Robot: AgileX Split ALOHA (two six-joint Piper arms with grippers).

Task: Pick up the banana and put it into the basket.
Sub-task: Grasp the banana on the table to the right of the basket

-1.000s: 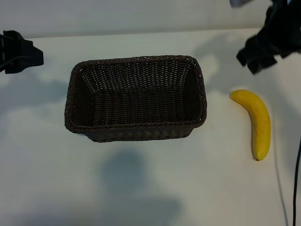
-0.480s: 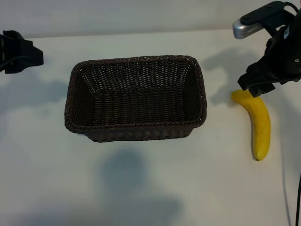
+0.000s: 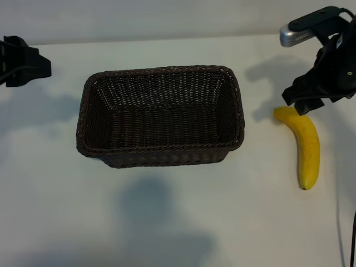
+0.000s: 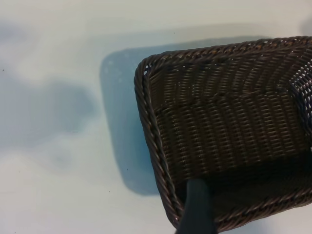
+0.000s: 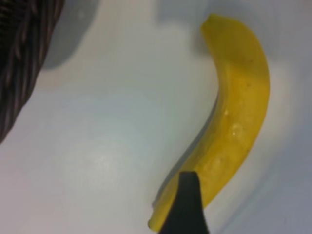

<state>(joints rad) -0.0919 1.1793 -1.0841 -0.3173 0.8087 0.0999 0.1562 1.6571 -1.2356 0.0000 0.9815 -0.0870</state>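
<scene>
White table (image 3: pixel 167 222): basket (image 3: pixel 160 115) centre, banana (image 3: pixel 306 146) right.

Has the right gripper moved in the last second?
Yes. The right gripper has dropped toward the banana, now just above its top end; the banana itself has not shifted.

Bare white surface (image 3: pixel 167 222) lies open all round the large dark brown woven wicker basket (image 3: pixel 161 117), whose raised braided rim is the only barrier. A clear strip separates it from the bright yellow curved banana (image 3: pixel 306 147). The right gripper (image 3: pixel 305 100), its fingers spread, crowds the banana's upper end; the lower end lies unobstructed.
</scene>
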